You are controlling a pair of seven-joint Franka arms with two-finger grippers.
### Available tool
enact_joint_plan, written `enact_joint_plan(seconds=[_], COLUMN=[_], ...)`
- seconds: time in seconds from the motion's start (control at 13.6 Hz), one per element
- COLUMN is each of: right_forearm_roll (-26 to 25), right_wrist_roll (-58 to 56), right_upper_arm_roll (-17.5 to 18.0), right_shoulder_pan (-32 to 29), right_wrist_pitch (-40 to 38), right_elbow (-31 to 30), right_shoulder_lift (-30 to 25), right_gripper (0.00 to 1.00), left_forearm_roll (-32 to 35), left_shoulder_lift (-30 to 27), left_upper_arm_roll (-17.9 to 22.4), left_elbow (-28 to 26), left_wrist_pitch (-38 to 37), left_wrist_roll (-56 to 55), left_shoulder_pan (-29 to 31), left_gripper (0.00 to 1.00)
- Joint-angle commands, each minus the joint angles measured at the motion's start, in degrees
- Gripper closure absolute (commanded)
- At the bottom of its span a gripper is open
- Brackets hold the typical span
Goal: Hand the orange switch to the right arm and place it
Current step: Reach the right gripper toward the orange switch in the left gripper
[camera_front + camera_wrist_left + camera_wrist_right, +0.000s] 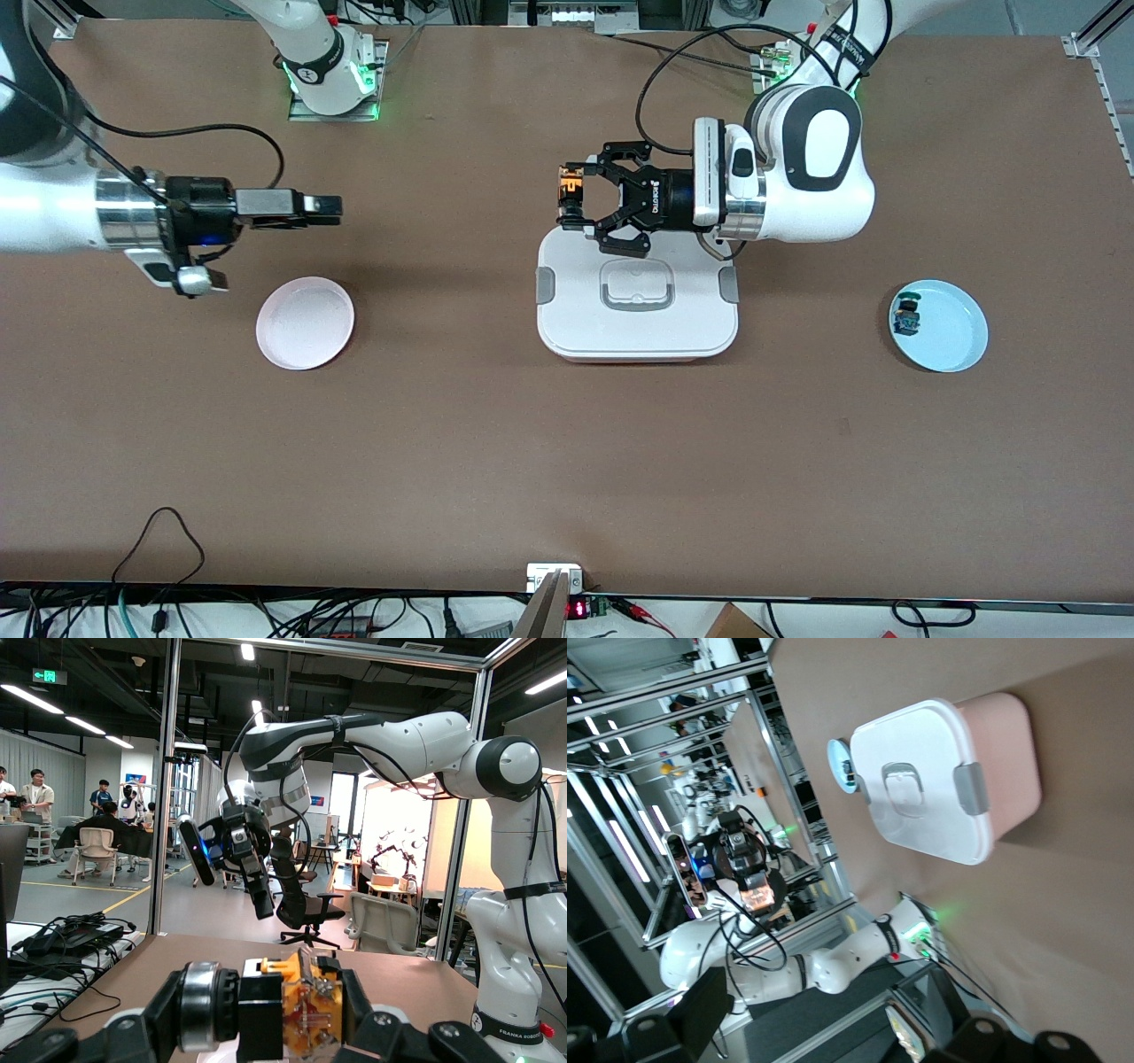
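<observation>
**Desk:** What does the picture show?

**Photographer:** The left gripper (pixel 576 202) is up in the air over the edge of the lidded white box (pixel 636 301), its claw closed on the orange switch (pixel 571 188) and pointed toward the right arm's end of the table. The right gripper (pixel 330 209) hangs well apart from it, above the table near the pink plate (pixel 305 322), slim fingers spread wide, holding nothing.

**Desk:** Where might the handover fail?

**Photographer:** The switch is small and the claw holds it by its ends, so only the middle is left free to pinch. If the right fingers come in off line they may close on the claw instead, or knock the part loose. If the left lets go before the right grips firmly, the switch likely drops onto the box lid or the table.

**Desk:** Anything to confuse it with?

**Photographer:** A blue-green switch (pixel 907 317) lies on the blue plate (pixel 961 341), at the left arm's end of the table.
</observation>
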Motion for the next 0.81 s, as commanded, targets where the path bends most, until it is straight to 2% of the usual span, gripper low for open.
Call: enact_joint_plan(seconds=[0.0,0.44,0.73], right_forearm_roll=[6.4,21.8,28.1], right_wrist_roll=[-1.8,-1.8,-5.7], right_upper_arm_roll=[0.1,0.1,0.0], right_shoulder_pan=[3.3,11.6,18.9], right_wrist_pitch=[1.7,6.8,12.9], right_elbow=[-1.6,-1.5,-0.9], right_shoulder_lift=[1.2,3.8,6.3], right_gripper=[0.00,0.00,0.00], left_forearm_roll=[-2.0,-2.0,-2.0], left_shoulder_lift=[-0.9,-0.8,-0.8], left_upper_arm_roll=[-0.8,-0.8,-0.8], left_elbow=[-0.5,-0.4,-0.3], left_wrist_pitch=[0.3,0.3,0.3], left_wrist_roll=[3.3,3.4,3.4], left_shoulder_pan=[0.6,0.6,0.6], left_gripper=[1.00,1.00,1.00])
